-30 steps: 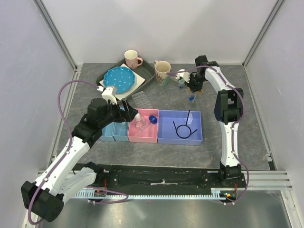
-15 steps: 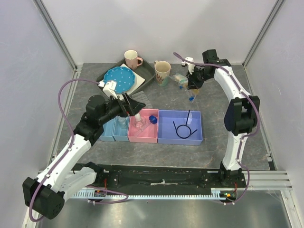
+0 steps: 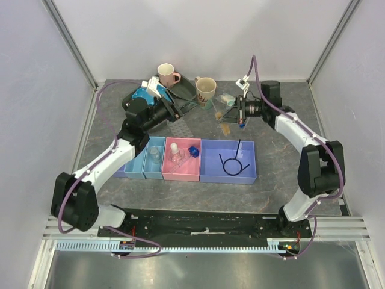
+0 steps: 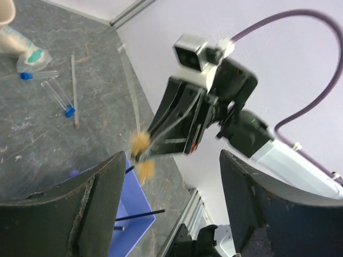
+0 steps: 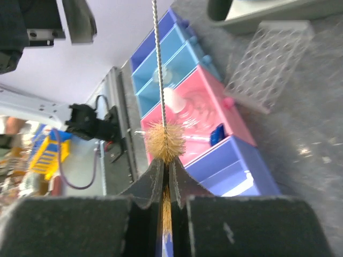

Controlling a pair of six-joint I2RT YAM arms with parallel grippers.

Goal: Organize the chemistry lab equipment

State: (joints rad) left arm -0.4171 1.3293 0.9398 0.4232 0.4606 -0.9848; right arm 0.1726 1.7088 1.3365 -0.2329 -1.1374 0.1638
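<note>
A tan-bristled twisted-wire brush [image 5: 165, 142] is held aloft, pinched at its bristles; a thin black looped wire [image 3: 231, 161] lies flat in the purple bin [image 3: 248, 170].

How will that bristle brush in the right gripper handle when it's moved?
The brush probably weighs little: thin twisted wire, tufted bristles. The right gripper pinches it at the bristles, which look soft, so it may slip or swivel. The long free stem likely wobbles.
</note>
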